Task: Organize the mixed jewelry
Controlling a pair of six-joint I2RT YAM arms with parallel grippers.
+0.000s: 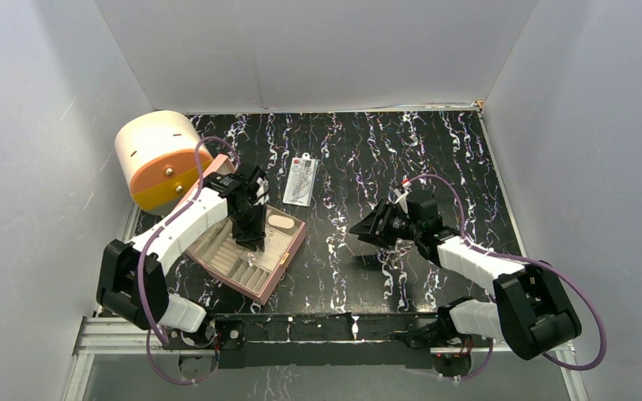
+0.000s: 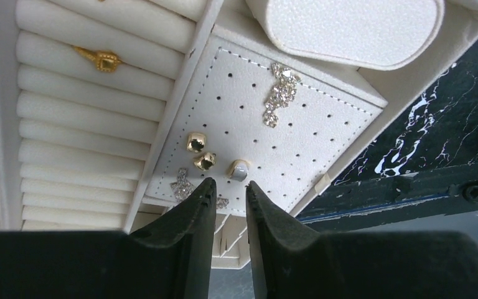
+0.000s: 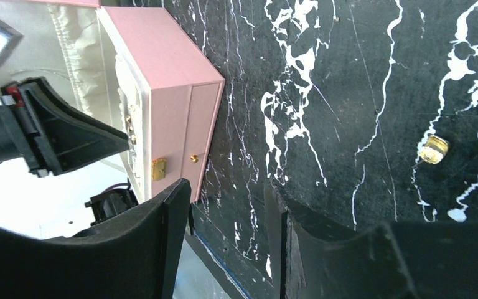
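The pink box (image 1: 280,266) lies open at the left, and its side shows in the right wrist view (image 3: 174,93). My left gripper (image 1: 255,241) hangs just above its white perforated panel (image 2: 323,134), jaws a narrow gap apart and empty (image 2: 227,187). On the panel sit two gold studs (image 2: 199,151), a grey stud (image 2: 239,169), a crystal drop piece (image 2: 280,93) and a crystal cross (image 2: 180,184). A gold ring (image 2: 103,60) sits in the ring rolls. My right gripper (image 1: 361,230) is open and empty above the table (image 3: 227,199). One gold stud (image 3: 434,149) lies loose on the black table.
A clear flat packet with a white card (image 1: 301,180) lies behind the box. A cream and orange round case (image 1: 159,159) stands at the back left. A white oval cushion (image 2: 355,28) fills the box's end compartment. White walls close in three sides.
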